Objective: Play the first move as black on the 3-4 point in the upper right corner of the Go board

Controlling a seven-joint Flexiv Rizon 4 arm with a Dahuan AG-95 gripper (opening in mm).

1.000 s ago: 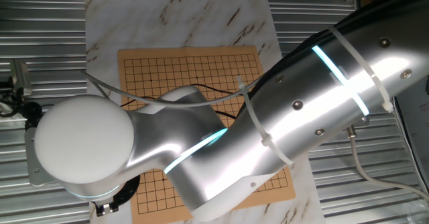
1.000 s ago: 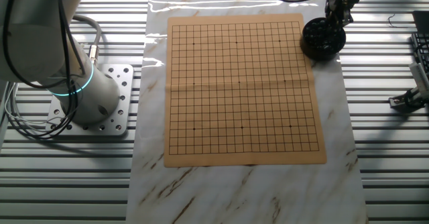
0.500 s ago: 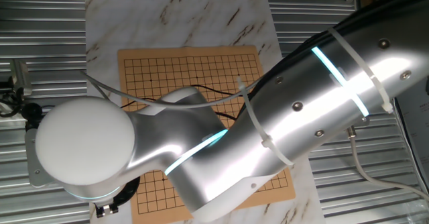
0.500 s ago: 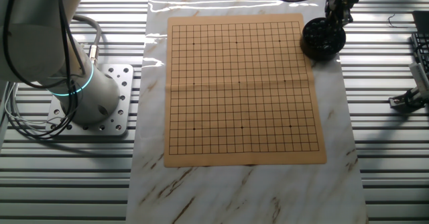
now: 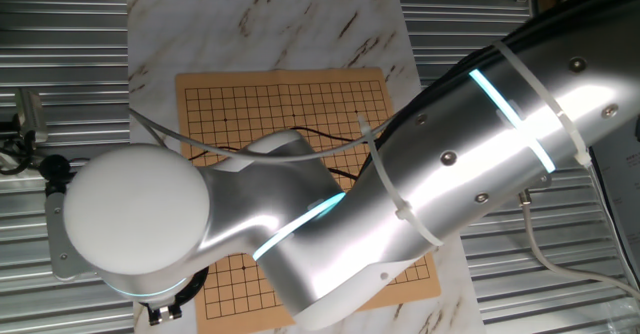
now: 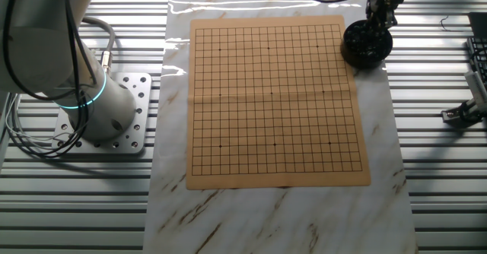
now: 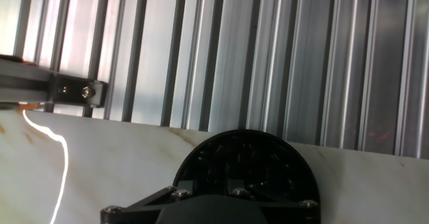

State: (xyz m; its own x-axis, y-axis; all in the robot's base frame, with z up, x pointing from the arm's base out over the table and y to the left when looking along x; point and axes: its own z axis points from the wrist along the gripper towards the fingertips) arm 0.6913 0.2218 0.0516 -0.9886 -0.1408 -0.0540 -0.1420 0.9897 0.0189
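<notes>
At the far right corner of the Go board (image 6: 275,100), just beside its edge, the round black bowl (image 6: 366,45) stands on the marble sheet (image 6: 380,147), and the gripper (image 6: 380,7) hangs directly over it with its tips low at the bowl. From the hand view the bowl (image 7: 248,163) looks full of glossy black stones (image 7: 258,167), but the two fingertips show past the gripper housing with only a dark gap between them, so I cannot tell if the jaws are spread or closed on a stone. On the board grid no stone lies, and in one fixed view the silver arm (image 5: 420,174) hides most of the board (image 5: 280,109).
</notes>
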